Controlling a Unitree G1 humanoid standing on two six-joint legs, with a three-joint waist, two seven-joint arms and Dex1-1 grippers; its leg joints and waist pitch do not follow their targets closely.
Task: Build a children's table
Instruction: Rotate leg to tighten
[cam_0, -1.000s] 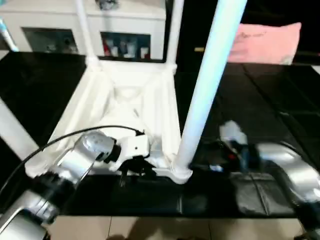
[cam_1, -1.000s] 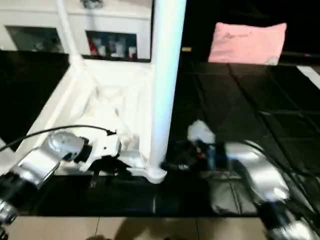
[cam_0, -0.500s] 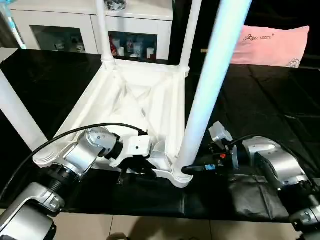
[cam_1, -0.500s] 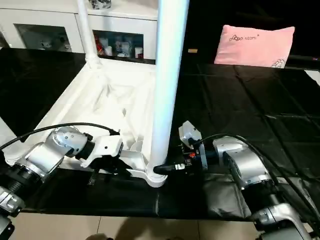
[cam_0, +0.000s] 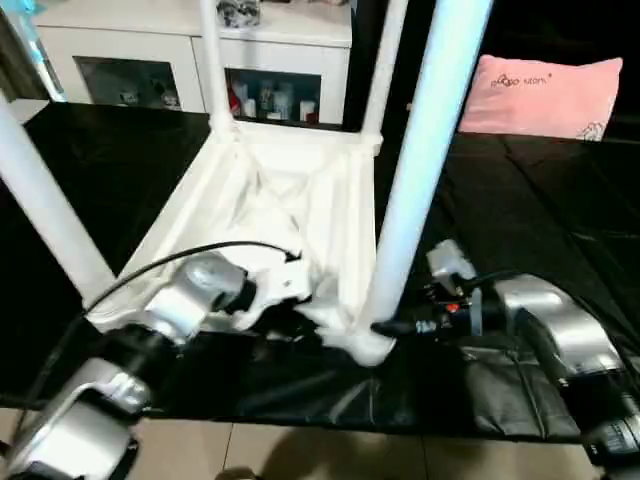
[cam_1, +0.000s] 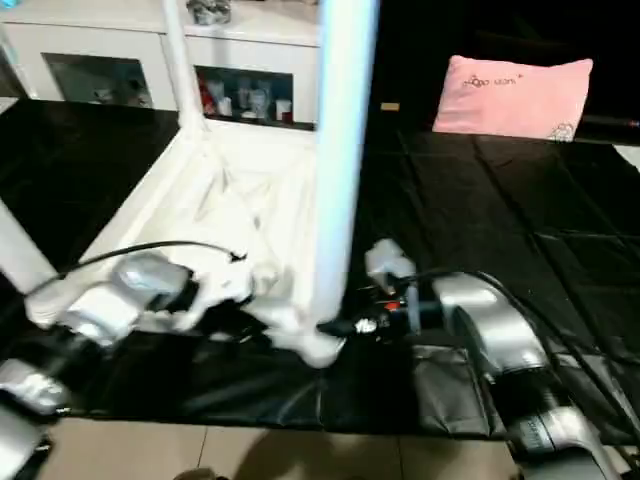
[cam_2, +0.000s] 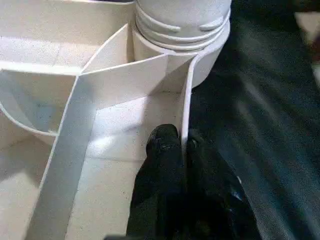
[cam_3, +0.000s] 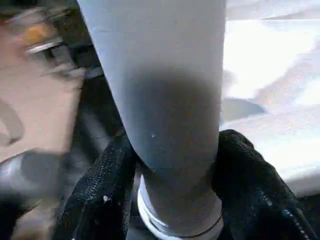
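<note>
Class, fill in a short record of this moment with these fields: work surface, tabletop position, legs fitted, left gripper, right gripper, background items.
work surface: black sheet
tabletop position: white tabletop lies upside down, ribbed underside up
legs fitted: four legs stand upright in the corner sockets, the near-right leg closest to the camera
left gripper: left gripper shut on the tabletop's thin edge wall beside the near-right socket
right gripper: right gripper closed around the near-right leg just above its socket
background items: white cabinet with glass doors; pink pillow
</note>
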